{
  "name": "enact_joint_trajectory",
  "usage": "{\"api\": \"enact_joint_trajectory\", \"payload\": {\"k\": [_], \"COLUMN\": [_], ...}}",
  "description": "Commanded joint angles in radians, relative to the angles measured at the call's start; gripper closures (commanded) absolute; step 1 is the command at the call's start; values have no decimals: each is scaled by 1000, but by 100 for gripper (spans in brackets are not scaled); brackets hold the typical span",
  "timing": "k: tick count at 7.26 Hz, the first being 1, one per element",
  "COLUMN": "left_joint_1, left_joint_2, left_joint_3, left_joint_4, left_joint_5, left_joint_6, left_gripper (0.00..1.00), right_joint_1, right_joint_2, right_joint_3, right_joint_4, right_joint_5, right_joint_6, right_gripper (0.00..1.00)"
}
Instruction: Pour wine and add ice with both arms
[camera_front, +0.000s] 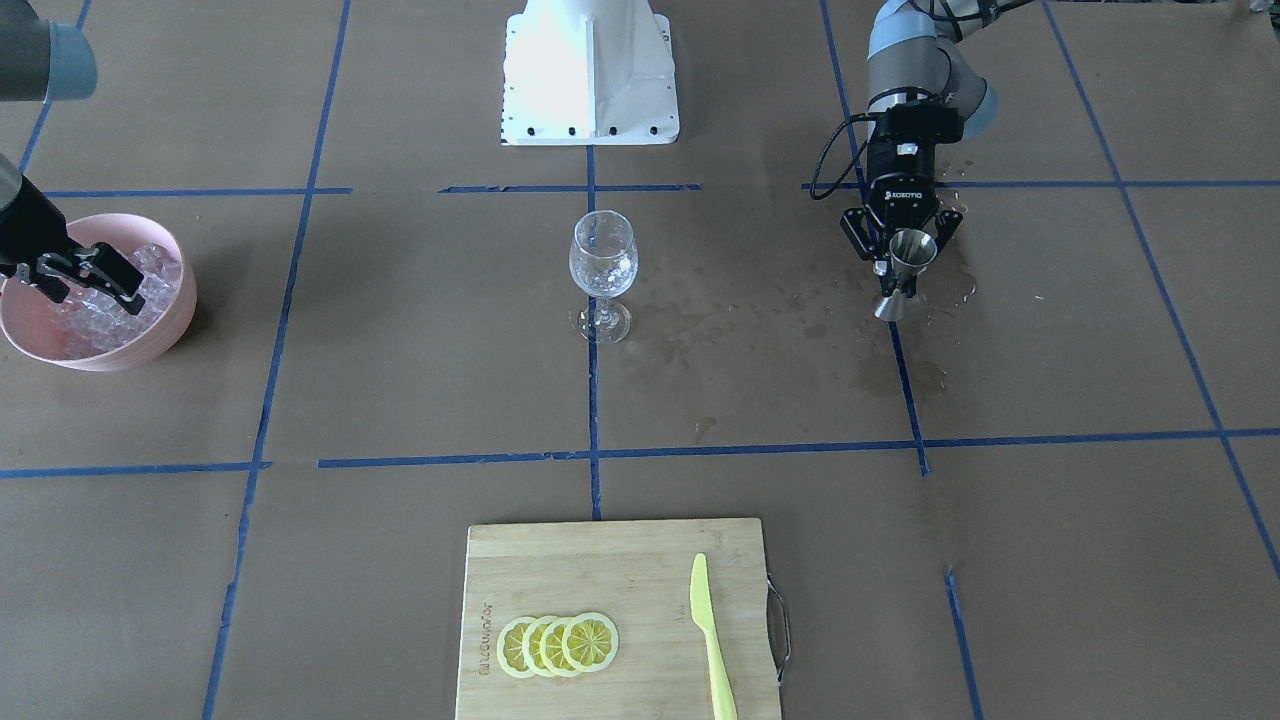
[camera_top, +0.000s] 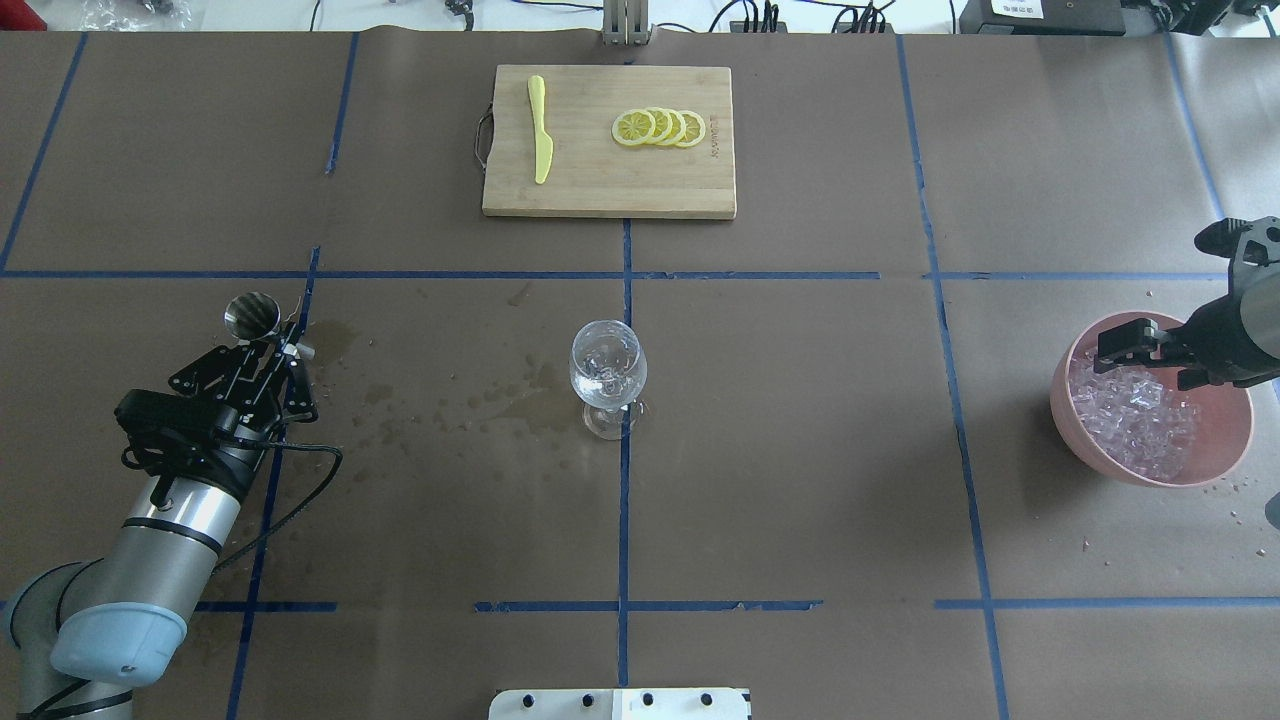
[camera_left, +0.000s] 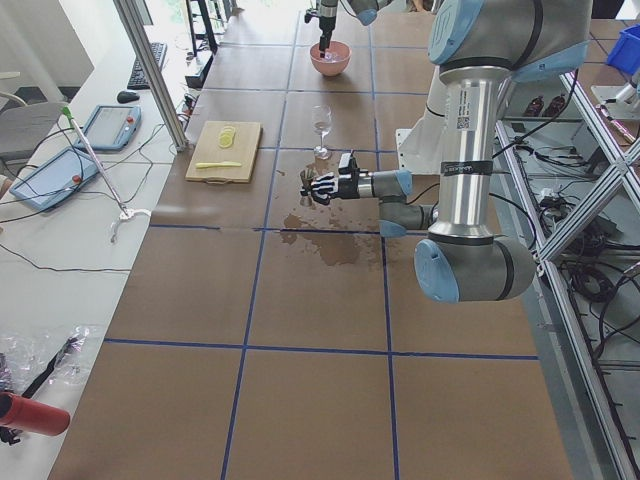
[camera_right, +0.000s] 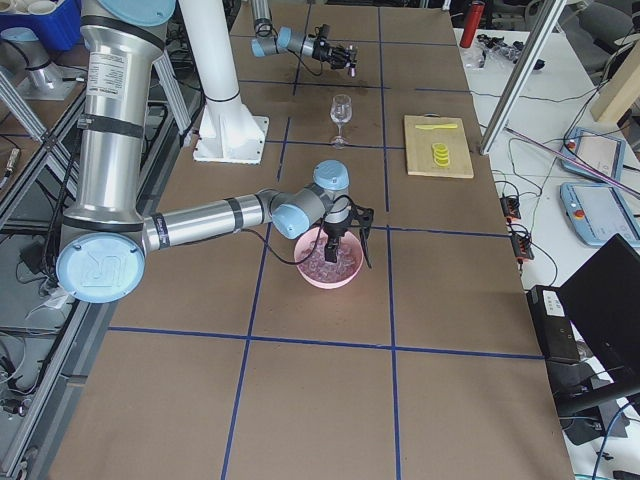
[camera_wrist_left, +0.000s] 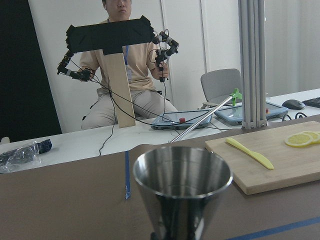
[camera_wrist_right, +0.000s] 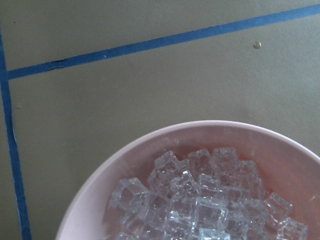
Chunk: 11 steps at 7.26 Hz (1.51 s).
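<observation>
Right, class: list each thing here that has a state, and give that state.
jigger: mouth up, gripped by left claw
wine glass: upright, no dark liquid visible
pink bowl: heaped with ice cubes
right claw: down in the bowl, wide open
lemon slices: overlapping on cutting board
yellow knife: lying flat on board

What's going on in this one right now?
The left gripper holds a small steel double-cone jigger upright by damp patches on the brown paper, off to one side of the clear stemmed wine glass. The glass has clear ice cubes in it. The right gripper reaches down into the pink bowl at the heap of clear ice cubes. Its fingers have not yet closed on any cube.
</observation>
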Motion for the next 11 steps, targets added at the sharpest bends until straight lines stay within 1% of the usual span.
{"api": "enact_joint_trajectory", "payload": {"k": [1,2,3,4,7,8,9,10,11], "left_joint_1": [0,0,0,0,-2,-2,-2,-2,-2], "left_joint_2": [0,0,0,0,0,0,0,0,0], "left_joint_3": [0,0,0,0,0,0,0,2,0], "left_joint_4": [2,2,0,2,2,2,2,2,0], "left_joint_5": [-5,-5,-5,-6,-14,-14,-14,-16,-19], "left_joint_6": [0,0,0,0,1,2,2,2,0], "left_gripper": [100,100,100,100,100,100,100,100,100], "right_joint_1": [-8,-8,-8,-8,-8,-8,-8,-8,-8], "right_joint_2": [-12,-12,-12,-12,-12,-12,-10,-10,-10], "right_joint_3": [-6,-13,-15,-16,-19,-19,-19,-19,-18], "right_joint_4": [-1,-1,-1,-1,-1,-1,-1,-1,1], "right_joint_5": [2,2,0,0,0,0,0,0,-1], "right_joint_6": [0,0,0,0,0,0,-1,-3,-8], "right_gripper": [4,8,16,29,46,63,84,97,100]}}
